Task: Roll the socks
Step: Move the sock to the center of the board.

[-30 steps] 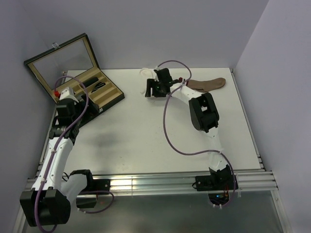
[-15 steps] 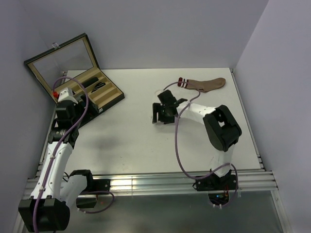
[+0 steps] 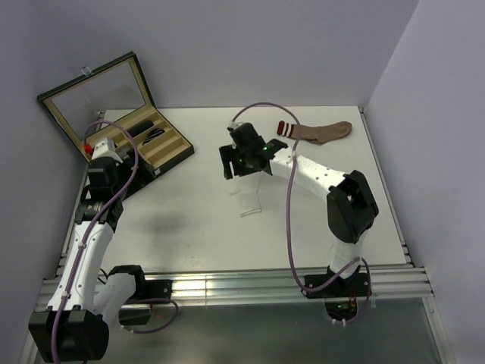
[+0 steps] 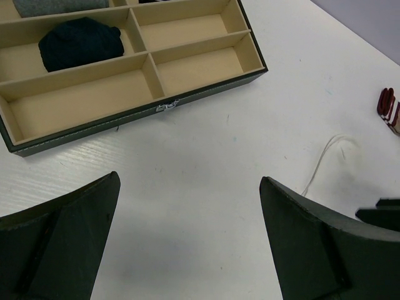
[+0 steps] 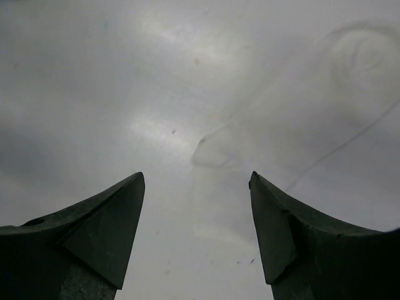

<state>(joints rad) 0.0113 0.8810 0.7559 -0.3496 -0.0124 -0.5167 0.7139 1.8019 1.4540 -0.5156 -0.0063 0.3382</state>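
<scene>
White sock [image 3: 251,199] barely visible; grey sock [image 4: 59,5] cut off; left claw [image 4: 188,181], right claw [image 5: 196,177] spread apart

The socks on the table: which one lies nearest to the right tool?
The white sock, lying flat straight ahead of the right tool. The brown sock with the striped cuff lies farther away, near the far edge.

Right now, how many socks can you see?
6: brown sock far right, white sock mid-table, navy roll, grey sock and two black ones in the case. More may hide there.
</scene>
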